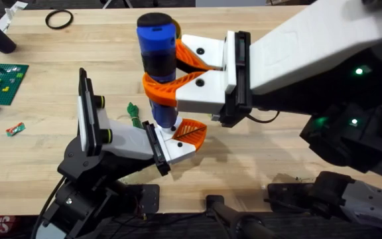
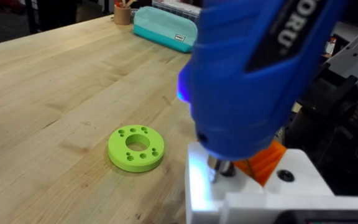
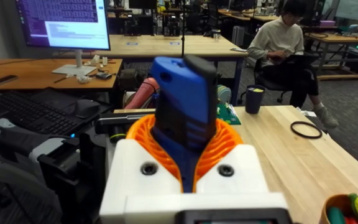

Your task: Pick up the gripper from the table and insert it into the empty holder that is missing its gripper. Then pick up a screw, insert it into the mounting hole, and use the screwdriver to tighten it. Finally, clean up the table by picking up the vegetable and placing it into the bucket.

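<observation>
Overhead: we judged the main risk to be the tip slipping off the screw. The screwdriver stood near upright but leaning slightly, its thin end down on the holder, and any sideways drift of either arm could cam the bit out or cross-thread the screw. The right gripper, the large white arm reaching in from the right with ribbed orange fingers, pinched the blue barrel around its middle. A loose grip there would let the barrel twist in the pads instead of driving the screw. The small orange fingers sat on the holder, just beside the tip. The holder belonged to a smaller black-and-white arm angled up from the lower left; it was the left arm's own pincer, closed. A green vegetable lay on the table just behind the holder, close enough to be knocked.

Left wrist: the blue barrel loomed directly over the white holder block, the metal tip touching down at a hole. We could not see the screw head itself, so engagement stayed unconfirmed. A green ring lay apart on the table.

Right wrist: the orange fingers wrapped the screwdriver on both sides, wrist level and the tool standing upright. Part of a bucket holding vegetables showed at the table's near corner.
</observation>
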Robot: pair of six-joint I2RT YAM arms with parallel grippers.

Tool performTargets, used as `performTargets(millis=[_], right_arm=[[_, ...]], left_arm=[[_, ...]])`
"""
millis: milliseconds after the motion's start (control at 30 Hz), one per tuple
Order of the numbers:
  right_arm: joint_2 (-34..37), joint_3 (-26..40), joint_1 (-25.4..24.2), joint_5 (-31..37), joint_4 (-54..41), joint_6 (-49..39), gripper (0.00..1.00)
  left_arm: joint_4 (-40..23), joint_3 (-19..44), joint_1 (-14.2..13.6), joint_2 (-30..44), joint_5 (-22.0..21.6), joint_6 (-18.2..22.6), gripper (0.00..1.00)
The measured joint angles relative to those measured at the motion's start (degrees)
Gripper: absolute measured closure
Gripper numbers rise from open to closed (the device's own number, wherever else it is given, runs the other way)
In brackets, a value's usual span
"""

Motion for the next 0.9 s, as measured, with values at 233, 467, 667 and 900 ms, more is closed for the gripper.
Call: performTargets(millis=[233, 467, 667, 900], right_arm=[[-0.2, -0.1, 0.0, 0.2, 0.1, 0.1, 0.95], [-4.4, -0.4, 0.0, 0.2, 0.1, -0.1, 0.95], [-5.1, -0.4, 0.0, 0.2, -0.1, -0.1, 0.95], [-5.1, -0.4, 0.0, 0.8, -0.4, 0.3, 0.95]], left_arm=[[-0.2, 0.0, 0.0, 0.1, 0.0, -0.2, 0.978], [-0.2, 0.0, 0.0, 0.1, 0.0, -0.2, 0.978], [-0.2, 0.0, 0.0, 0.1, 0.0, -0.2, 0.978], [-0.2, 0.0, 0.0, 0.1, 0.0, -0.2, 0.978]])
